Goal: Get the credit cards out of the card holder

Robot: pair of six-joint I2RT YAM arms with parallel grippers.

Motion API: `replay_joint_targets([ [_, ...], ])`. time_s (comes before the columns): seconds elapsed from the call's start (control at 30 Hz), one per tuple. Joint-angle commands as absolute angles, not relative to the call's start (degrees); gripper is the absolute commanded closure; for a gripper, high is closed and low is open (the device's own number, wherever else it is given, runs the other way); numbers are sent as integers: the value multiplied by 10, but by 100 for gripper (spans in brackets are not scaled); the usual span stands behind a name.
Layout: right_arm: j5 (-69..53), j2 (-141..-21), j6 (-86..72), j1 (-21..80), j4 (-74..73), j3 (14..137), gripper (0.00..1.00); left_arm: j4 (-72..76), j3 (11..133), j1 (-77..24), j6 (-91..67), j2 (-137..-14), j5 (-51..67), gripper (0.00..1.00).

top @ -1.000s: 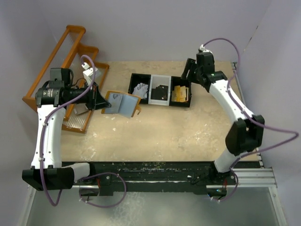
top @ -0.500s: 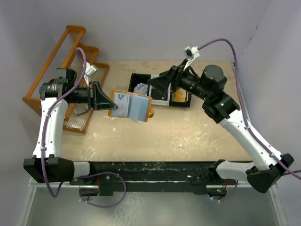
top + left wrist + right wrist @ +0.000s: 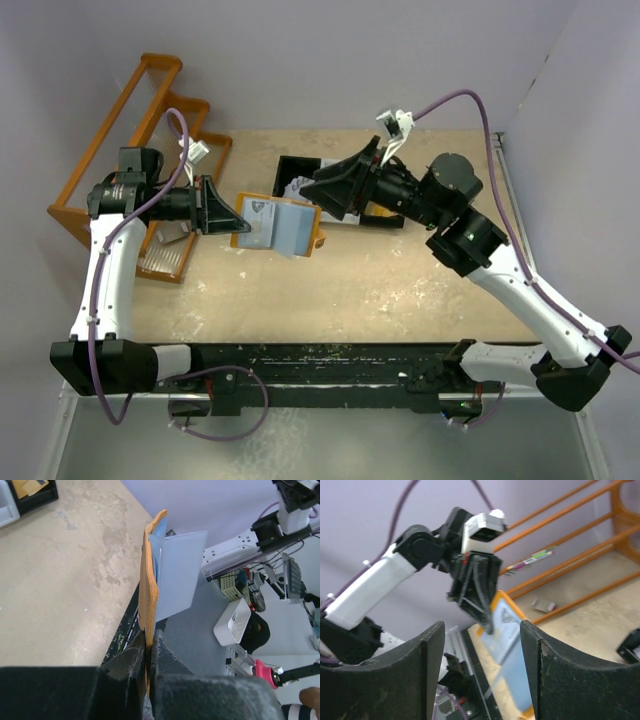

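On my overhead view, the orange rack sits at the upper left of the frame, at the table's left edge. Just right of it, my left tool is pinched tight on the left edge of the card holder. The left wrist view shows both fingers pressed flat against the tan leather at the bottom centre of the frame.

The holder lies open left of centre in the overhead frame, its pale blue-grey inside facing up and its orange border showing all round. From the left wrist I see it edge-on, with a pale blue panel standing off to the right at an angle. Whether that is a card or the holder's own flap I cannot tell. I can't pick out any credit card with certainty.

Right of the holder, the black tray is at upper centre, largely covered by my right arm. My right tool hangs just beside the holder's upper right corner, jaws wide apart with nothing between them. Its wrist view frames the holder in the gap between the two fingers, below the left tool
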State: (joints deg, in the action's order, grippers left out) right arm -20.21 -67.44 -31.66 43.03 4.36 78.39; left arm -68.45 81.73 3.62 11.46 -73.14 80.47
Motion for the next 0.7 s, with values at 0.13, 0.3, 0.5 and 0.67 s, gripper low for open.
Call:
replay_joint_targets([
  [0.13, -236, -737, -352, 512, 103, 788, 40, -583, 805, 33, 35, -701, 765, 100],
  [0.3, -233, -761, -358, 516, 94, 776, 44, -580, 812, 34, 26, -701, 771, 100],
  [0.5, -236, -780, -354, 513, 55, 764, 50, -577, 815, 33, 15, -699, 793, 100],
  [0.67, -237, -786, -349, 507, 46, 752, 53, -576, 819, 33, 8, -698, 814, 100],
])
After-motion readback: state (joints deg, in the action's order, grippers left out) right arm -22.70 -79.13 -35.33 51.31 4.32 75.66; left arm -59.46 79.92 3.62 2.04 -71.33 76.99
